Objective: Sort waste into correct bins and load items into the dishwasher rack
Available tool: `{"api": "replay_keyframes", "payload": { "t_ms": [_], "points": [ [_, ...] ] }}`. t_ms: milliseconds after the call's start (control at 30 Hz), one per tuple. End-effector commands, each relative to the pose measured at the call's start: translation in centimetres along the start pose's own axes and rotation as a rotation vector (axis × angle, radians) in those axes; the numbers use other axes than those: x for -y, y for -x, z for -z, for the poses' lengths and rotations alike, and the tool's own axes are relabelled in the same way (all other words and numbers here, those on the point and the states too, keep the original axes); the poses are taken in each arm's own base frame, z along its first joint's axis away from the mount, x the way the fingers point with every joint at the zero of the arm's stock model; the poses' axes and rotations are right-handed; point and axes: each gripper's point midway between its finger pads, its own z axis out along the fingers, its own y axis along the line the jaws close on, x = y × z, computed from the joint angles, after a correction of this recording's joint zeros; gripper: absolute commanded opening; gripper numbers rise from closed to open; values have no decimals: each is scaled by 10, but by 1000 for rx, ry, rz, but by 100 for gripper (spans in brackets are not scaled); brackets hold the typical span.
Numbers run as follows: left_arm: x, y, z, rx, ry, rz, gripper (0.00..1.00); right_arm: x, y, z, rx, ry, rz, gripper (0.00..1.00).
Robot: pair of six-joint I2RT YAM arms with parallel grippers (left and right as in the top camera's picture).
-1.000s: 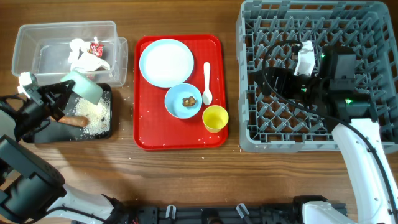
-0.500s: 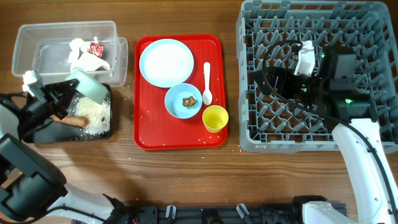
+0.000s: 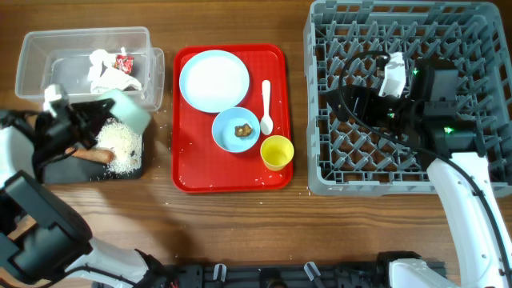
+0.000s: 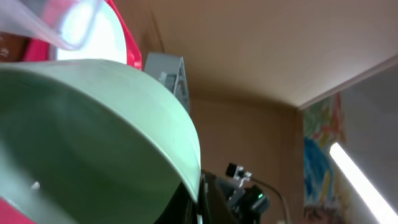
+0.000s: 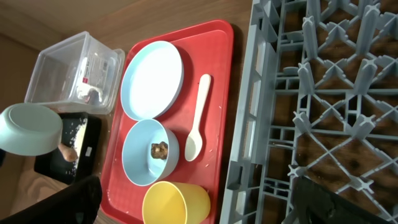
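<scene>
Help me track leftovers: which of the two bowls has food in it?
The pale blue bowl on the red tray: a small brown lump sits inside. The left gripper holds the pale green bowl tilted over the black tray.

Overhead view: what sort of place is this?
Probably a staged dish-clearing bench: a wooden table holding a red serving tray, a grey dishwasher rack and a clear waste tub.

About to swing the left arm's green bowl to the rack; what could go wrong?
The pale green bowl is tilted over the rice in the black tray, close to the clear tub: leftover grains may scatter on the table, or a swing could clip the tub. The pale blue bowl holds a brown lump; racking it as is would carry food into the dishwasher rack.
</scene>
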Motion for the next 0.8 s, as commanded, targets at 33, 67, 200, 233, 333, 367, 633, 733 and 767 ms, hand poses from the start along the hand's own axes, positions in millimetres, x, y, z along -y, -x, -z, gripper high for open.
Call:
{"api": "replay_keyframes", "payload": {
  "t_ms": [33, 67, 200, 233, 333, 367, 633, 733, 767],
  "points": [
    [40, 2, -45, -68, 240, -207, 4, 2, 7, 1, 16, -20, -6, 100],
    [46, 5, -57, -68, 299, -256, 4, 3, 7, 1, 16, -24, -6, 100],
    [63, 18, -116, -3, 558, -555, 4, 5, 6, 1, 13, -36, -10, 100],
    [63, 19, -127, 12, 597, -608, 4, 5, 6, 1, 11, -36, -11, 100],
    [52, 16, -170, 67, 809, -852, 4, 7, 4, 1, 4, -42, -16, 100],
    [44, 3, -198, 27, 872, -997, 4, 7, 3, 1, 1, -47, -18, 100],
    [-95, -51, -289, -377, 1086, -1301, 8, 13, -5, 1, -27, -78, -34, 100],
    [-109, -53, -286, -412, 1110, -1279, 12, 15, -8, 1, -36, -84, -39, 100],
    [-111, -53, -284, -417, 1115, -1276, 12, 17, -8, 1, -39, -95, -42, 100]
  ]
}}
